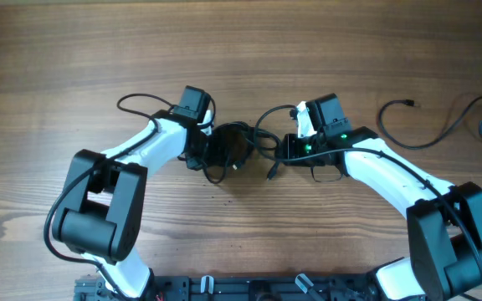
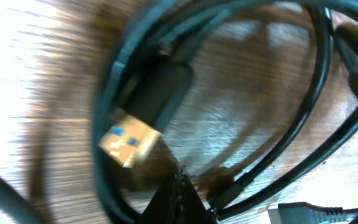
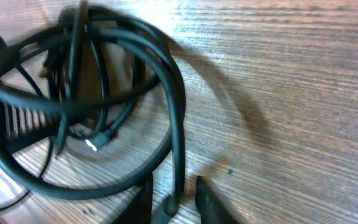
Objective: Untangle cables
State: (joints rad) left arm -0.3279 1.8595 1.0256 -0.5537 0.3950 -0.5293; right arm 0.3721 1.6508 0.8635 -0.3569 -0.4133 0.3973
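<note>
Cables (image 1: 227, 152) knotted at the centre of the table (image 1: 241, 50), flanked by both grippers.
The left gripper (image 2: 180, 196) is pinched shut at the bottom of its wrist view, below a plug (image 2: 129, 142); whether a strand is caught cannot be told. The right gripper (image 3: 174, 194) is parted slightly, one strand of the outer loop passing loosely between its fingers, unclamped. That strand should be gripped firmly and drawn slowly toward the right of the overhead frame while the knot is anchored, so the loop is slid off, not tightened. A loose cable (image 1: 442, 130) is seen upper right.
</note>
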